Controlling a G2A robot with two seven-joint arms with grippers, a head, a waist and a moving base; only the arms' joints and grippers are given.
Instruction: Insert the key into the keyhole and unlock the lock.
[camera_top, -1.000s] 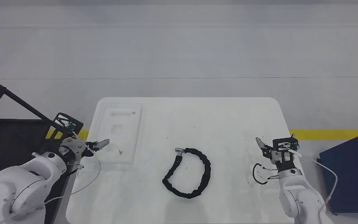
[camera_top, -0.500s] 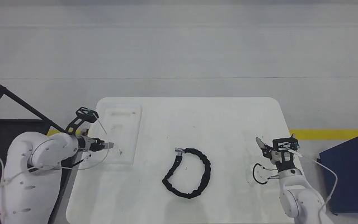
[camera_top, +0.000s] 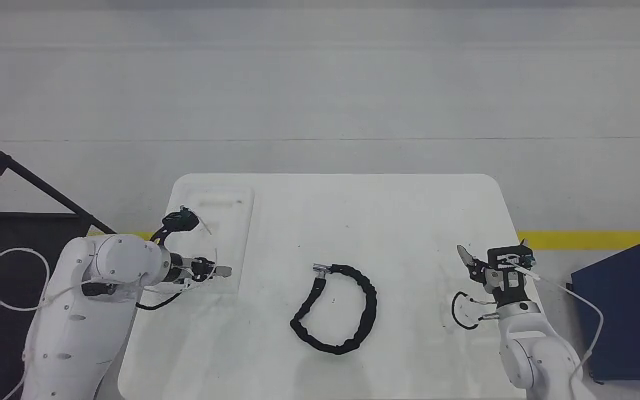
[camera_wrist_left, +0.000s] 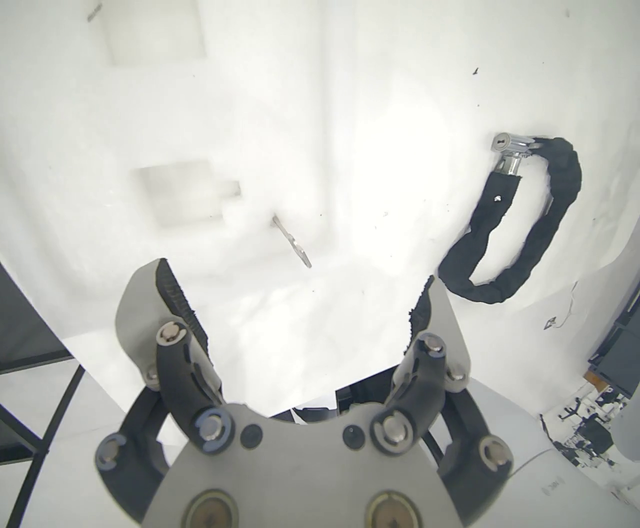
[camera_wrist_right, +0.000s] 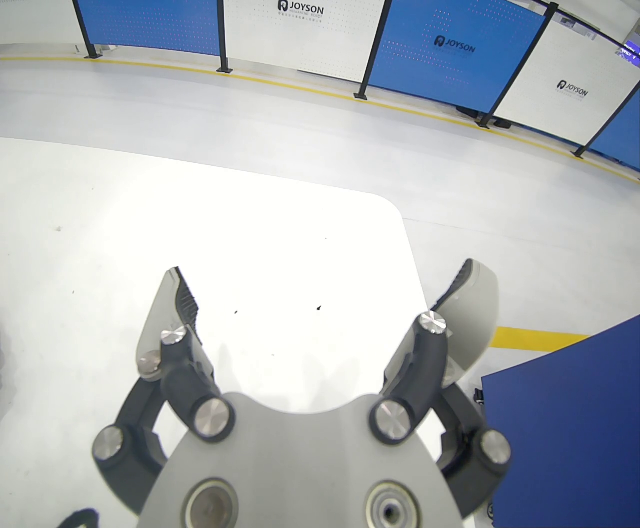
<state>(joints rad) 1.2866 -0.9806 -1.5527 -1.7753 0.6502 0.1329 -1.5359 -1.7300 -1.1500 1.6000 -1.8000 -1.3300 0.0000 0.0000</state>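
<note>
1. The tray, a white foam block with square cut-outs, lies on the table at its left end
2. The key, small, flat and silver, is on the tray, just beside a stepped cut-out and close to the tray's long edge that faces the lock; whether it lies flat or leans cannot be told
3. The left gripper hovers over the tray's near end, above the key; in the left wrist view this gripper has its jaws spread wide with nothing between them, and the key sits a little beyond the fingertips, touching neither
4. The lock, a chain in a black sleeve bent into a loop, lies on the table to the right of the tray, near it but apart
5. The lock's silver cylinder is at the end of the loop nearest the tray, with the keyhole face turned toward the tray; the key is well apart from it
6. The right gripper is far to the right of the tray, past the lock, at the table's opposite end; in its own wrist view the gripper is released, jaws wide and holding nothing, above bare table
7. A blue box stands off the table on the side farthest from the tray
</note>
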